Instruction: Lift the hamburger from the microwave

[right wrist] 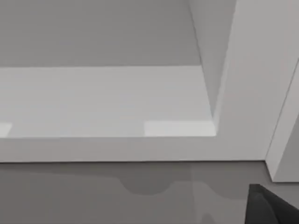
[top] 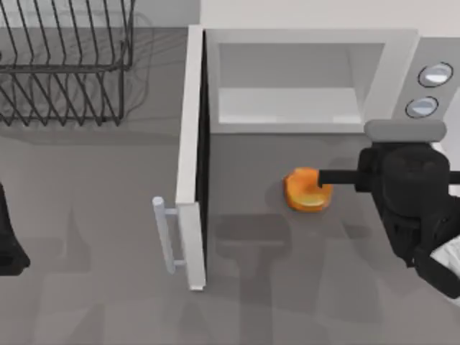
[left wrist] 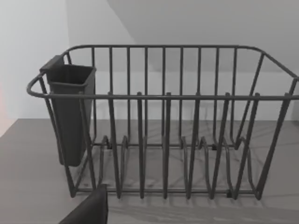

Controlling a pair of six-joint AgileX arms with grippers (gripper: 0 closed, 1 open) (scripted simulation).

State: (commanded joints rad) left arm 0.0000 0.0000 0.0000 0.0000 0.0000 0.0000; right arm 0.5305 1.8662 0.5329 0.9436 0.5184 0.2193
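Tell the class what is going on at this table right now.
The right gripper is beside the small orange-tan hamburger in front of the large white microwave, whose door stands wide open; the bun is outside the cavity. The left arm sits parked at the table's left edge, facing the black wire rack.

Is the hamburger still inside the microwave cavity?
No, the hamburger is out in front of the open microwave, at the right pincer.
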